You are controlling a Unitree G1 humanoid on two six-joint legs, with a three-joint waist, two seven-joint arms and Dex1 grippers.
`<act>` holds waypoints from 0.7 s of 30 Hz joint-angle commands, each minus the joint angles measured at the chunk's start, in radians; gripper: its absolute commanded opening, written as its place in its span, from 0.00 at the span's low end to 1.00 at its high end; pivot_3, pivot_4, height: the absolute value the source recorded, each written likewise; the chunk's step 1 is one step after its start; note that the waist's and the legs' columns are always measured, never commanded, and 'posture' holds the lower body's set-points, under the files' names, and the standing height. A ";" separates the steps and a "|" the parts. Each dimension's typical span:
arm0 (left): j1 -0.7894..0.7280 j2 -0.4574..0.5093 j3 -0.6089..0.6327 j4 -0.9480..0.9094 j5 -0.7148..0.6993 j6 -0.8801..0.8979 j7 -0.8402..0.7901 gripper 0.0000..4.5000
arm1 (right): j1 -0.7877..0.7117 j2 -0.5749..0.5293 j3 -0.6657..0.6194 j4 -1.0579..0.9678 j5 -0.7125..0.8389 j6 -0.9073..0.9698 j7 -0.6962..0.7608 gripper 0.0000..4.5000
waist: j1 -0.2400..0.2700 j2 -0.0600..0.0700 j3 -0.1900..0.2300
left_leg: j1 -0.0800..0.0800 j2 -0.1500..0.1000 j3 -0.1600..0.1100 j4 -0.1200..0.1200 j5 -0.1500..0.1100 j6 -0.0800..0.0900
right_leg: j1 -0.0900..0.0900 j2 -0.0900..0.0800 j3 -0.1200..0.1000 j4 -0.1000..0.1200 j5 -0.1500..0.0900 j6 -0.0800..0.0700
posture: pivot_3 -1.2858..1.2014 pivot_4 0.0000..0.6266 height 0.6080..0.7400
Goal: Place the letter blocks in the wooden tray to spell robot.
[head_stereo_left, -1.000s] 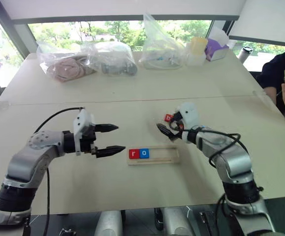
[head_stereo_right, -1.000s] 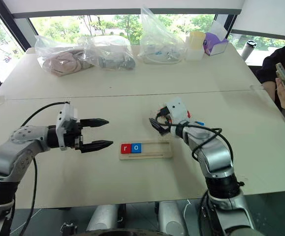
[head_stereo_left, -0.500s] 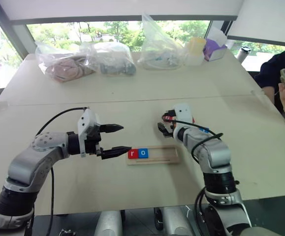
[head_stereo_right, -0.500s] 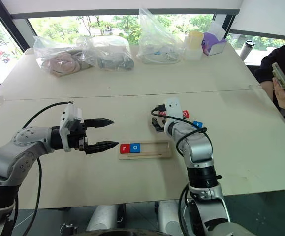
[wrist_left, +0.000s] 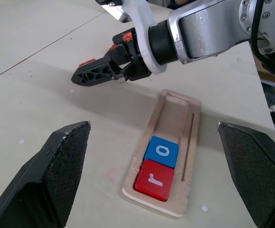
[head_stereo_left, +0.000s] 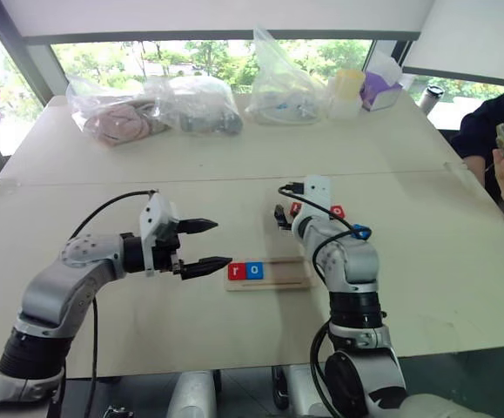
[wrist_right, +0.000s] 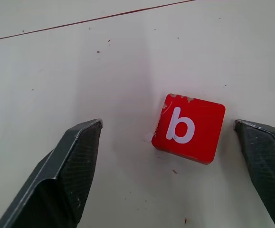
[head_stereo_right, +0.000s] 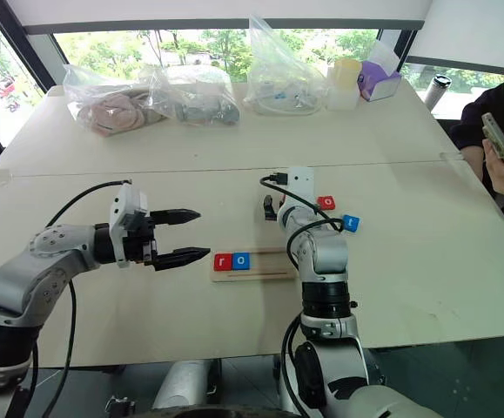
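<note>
Right gripper [wrist_right: 168, 142] jaws spread, straddling the red "b" block [wrist_right: 188, 127] on the table, apparently not touching it. Left gripper [head_stereo_left: 210, 245] released beside the wooden tray [wrist_left: 173, 137], which holds "r" [wrist_left: 153, 179] and "o" [wrist_left: 161, 151].

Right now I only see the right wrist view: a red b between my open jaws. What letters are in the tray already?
Observer: The wooden tray holds a red r block and a blue o block, side by side at its left end.
Operator: Is there room for my b?
Observer: Yes, the tray past the o is bare.
Operator: Where are the other blocks?
Observer: One red block and one blue block lie on the table, to the right of the b block.
</note>
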 commanded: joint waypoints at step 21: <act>-0.058 0.007 -0.084 0.038 0.040 -0.076 -0.153 1.00 | 0.355 -0.390 -0.140 -0.890 0.140 0.627 0.336 0.26 | 0.008 0.003 0.002 | -0.004 -0.001 -0.003 -0.004 0.000 0.000 | -0.003 0.000 -0.002 -0.002 -0.005 0.007 | 0.52 0.24 1.00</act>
